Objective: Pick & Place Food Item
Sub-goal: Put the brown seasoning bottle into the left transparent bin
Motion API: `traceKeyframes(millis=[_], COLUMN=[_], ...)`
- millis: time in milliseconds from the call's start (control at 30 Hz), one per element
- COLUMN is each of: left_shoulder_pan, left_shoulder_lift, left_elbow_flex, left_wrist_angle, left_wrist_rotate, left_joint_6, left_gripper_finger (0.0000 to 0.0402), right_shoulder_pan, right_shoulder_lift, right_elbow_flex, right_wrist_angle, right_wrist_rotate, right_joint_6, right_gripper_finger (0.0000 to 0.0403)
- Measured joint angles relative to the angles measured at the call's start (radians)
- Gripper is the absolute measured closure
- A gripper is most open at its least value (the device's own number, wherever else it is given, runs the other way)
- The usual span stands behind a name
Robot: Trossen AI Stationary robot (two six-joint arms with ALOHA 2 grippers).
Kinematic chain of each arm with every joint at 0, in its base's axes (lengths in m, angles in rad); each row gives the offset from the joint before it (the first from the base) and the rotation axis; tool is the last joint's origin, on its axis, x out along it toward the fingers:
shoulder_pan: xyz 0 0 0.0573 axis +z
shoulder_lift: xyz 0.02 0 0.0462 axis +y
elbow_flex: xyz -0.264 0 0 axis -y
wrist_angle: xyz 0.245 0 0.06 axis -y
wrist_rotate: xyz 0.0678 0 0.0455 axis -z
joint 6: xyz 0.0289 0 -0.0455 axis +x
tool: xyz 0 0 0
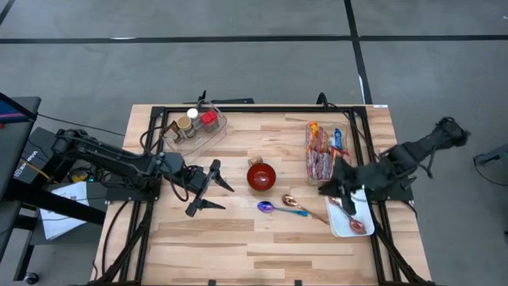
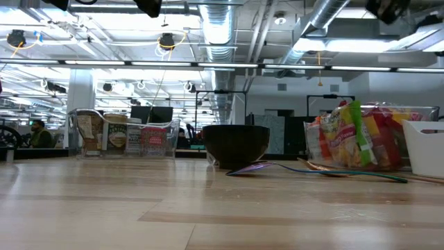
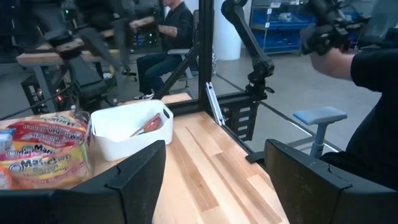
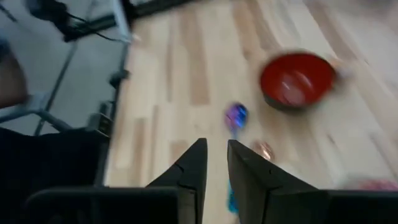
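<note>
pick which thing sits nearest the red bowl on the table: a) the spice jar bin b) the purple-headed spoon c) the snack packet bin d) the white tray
b: in the high view the purple-headed spoon lies just below and beside the red bowl, while the spice jar bin, the white tray and the snack packet bin all sit farther off.

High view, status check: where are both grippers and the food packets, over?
Left gripper open, empty, left of red bowl. Right gripper nearly shut, empty, beside snack packets in their clear bin. Two spoons lie between the arms.
</note>
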Motion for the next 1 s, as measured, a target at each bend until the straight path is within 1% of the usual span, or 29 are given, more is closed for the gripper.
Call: traceKeyframes(millis=[67, 133, 167, 267, 300, 367, 433, 533, 600, 667, 767, 833, 900, 1000], left_shoulder_pan=[-0.014, -0.045, -0.064, -0.13, -0.151, -0.186, -0.219, -0.277, -0.323, -0.366, -0.411, -0.435, -0.454, -0.473], left_shoulder_lift=[0.0, 0.002, 0.009, 0.022, 0.027, 0.033, 0.032, 0.029, 0.026, 0.024, 0.024, 0.024, 0.024, 0.024], left_elbow_flex=[0.0, 0.0, 0.0, 0.0, 0.0, 0.0, 0.0, 0.003, 0.018, 0.035, 0.054, 0.058, 0.058, 0.058], left_wrist_angle=[0.024, 0.062, 0.089, 0.147, 0.161, 0.167, 0.179, 0.176, 0.175, 0.18, 0.177, 0.179, 0.175, 0.164], left_wrist_rotate=[-0.002, -0.004, -0.008, -0.065, -0.095, -0.167, -0.256, -0.409, -0.484, -0.535, -0.604, -0.644, -0.69, -0.772], left_joint_6=[0.025, 0.08, 0.109, 0.198, 0.227, 0.272, 0.288, 0.339, 0.385, 0.41, 0.414, 0.438, 0.461, 0.463], left_gripper_finger=[0.0134, 0.0134, 0.0134, 0.0134, 0.0134, 0.0133, 0.0131, 0.0127, 0.0123, 0.012, 0.0119, 0.012, 0.012, 0.0119], right_shoulder_pan=[0.079, 0.151, 0.184, 0.27, 0.292, 0.322, 0.332, 0.313, 0.292, 0.268, 0.227, 0.19, 0.159, 0.128], right_shoulder_lift=[0.039, 0.088, 0.118, 0.206, 0.23, 0.272, 0.303, 0.331, 0.347, 0.359, 0.367, 0.361, 0.348, 0.34], right_elbow_flex=[0.0, 0.0, 0.0, 0.0, 0.0, 0.0, 0.0, 0.0, 0.0, 0.0, 0.0, 0.006, 0.008, 0.01], right_wrist_angle=[0.064, 0.125, 0.176, 0.35, 0.406, 0.455, 0.448, 0.422, 0.416, 0.417, 0.434, 0.426, 0.431, 0.421], right_wrist_rotate=[0.07, 0.135, 0.17, 0.252, 0.286, 0.371, 0.444, 0.513, 0.527, 0.526, 0.522, 0.474, 0.424, 0.407], right_joint_6=[-0.011, -0.058, -0.096, -0.246, -0.291, -0.357, -0.388, -0.373, -0.363, -0.369, -0.411, -0.422, -0.398, -0.333], right_gripper_finger=[0.0345, 0.0344, 0.0344, 0.034, 0.0337, 0.0329, 0.0312, 0.0269, 0.0233, 0.0197, 0.0159, 0.0149, 0.0146, 0.0149])
